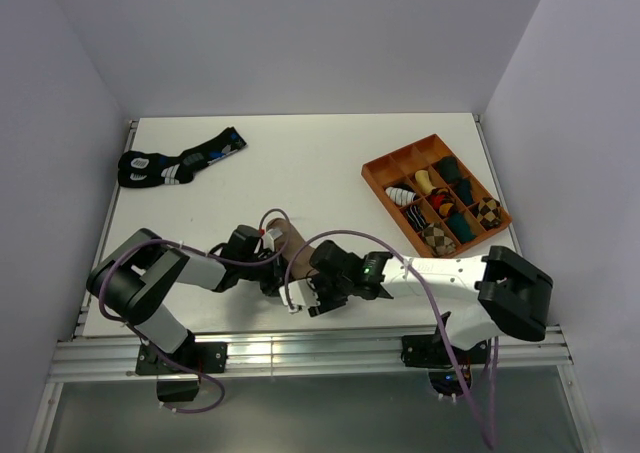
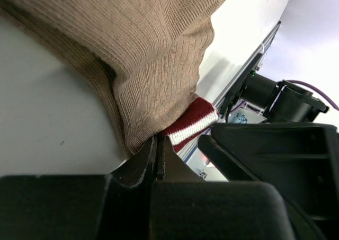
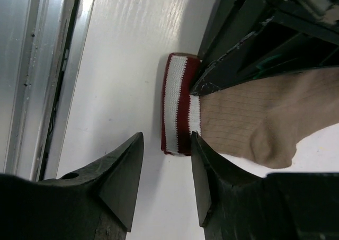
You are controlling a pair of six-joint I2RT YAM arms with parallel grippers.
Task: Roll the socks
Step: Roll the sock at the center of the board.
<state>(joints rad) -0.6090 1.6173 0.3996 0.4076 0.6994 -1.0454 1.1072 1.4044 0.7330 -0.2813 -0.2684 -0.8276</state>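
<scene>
We see tan sock (image 2: 159, 54) at surface (image 3: 122, 65) near edge.
left tool (image 2: 159, 143) clamped on it by striped cuff (image 3: 177, 107); right tool (image 3: 167, 144) apart, just beside cuff.

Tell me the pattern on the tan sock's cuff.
The tan sock has a maroon-and-white striped cuff; right wrist view shows it best.

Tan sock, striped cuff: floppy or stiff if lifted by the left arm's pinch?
Probably floppy: the tan sock bunches into folds where the left end effector pinches it. Likely light and grippy, being ribbed knit. Its striped cuff lies flat, so it shouldn't roll unaided.
</scene>
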